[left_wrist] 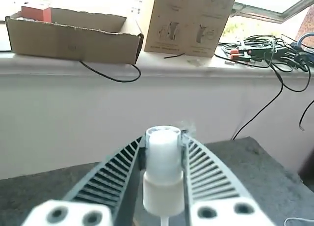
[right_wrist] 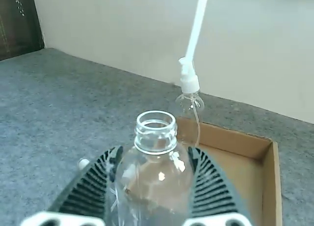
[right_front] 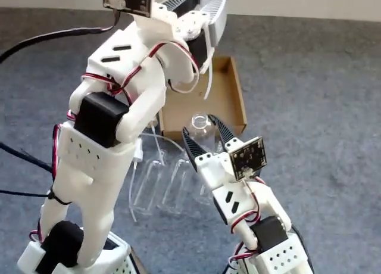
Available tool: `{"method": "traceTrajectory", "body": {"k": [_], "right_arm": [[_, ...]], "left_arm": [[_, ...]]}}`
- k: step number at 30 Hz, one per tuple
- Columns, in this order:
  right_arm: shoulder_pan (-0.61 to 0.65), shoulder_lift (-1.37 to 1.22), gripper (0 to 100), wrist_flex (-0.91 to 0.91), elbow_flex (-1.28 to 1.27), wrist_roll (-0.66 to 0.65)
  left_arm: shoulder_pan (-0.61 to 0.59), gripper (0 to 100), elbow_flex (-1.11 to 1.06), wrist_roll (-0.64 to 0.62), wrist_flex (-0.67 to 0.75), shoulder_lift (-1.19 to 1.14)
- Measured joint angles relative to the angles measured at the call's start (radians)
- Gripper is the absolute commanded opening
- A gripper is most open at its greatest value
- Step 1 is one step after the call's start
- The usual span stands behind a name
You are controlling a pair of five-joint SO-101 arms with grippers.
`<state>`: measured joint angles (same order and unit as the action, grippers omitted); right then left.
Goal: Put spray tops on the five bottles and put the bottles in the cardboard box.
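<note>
A white spray top (left_wrist: 163, 159) was held in the left tool (left_wrist: 164, 136), an uncapped clear bottle (right_wrist: 155, 174) in the right tool (right_wrist: 155, 155).

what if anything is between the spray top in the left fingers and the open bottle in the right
Nothing visible does. The left gripper holds the spray top higher than the bottle; the bottle's neck is uncapped, with open air over it.

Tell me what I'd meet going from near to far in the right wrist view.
The right gripper, jaws shut on the uncapped clear bottle → cardboard box → pale wall.
</note>
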<state>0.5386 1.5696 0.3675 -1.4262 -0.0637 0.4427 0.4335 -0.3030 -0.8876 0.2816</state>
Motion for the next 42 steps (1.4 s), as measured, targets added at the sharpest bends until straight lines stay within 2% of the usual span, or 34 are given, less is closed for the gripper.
{"method": "traceTrajectory", "body": {"k": [12, 21, 27, 42], "right_arm": [[0.000, 0.000, 0.5, 0.000, 0.000, 0.000], [0.002, -0.002, 0.5, 0.000, 0.000, -0.006], [0.000, 0.003, 0.5, 0.000, 0.000, -0.005], [0.000, 0.003, 0.5, 0.000, 0.000, -0.005]], "left_arm": [[0.000, 0, 0.008, 0.000, -0.147, 0.000], [0.000, 0, -0.026, -0.002, -0.183, 0.003], [0.002, 0, -0.120, 0.000, -0.097, 0.000], [0.000, 0, -0.132, 0.000, 0.034, 0.000]]}}
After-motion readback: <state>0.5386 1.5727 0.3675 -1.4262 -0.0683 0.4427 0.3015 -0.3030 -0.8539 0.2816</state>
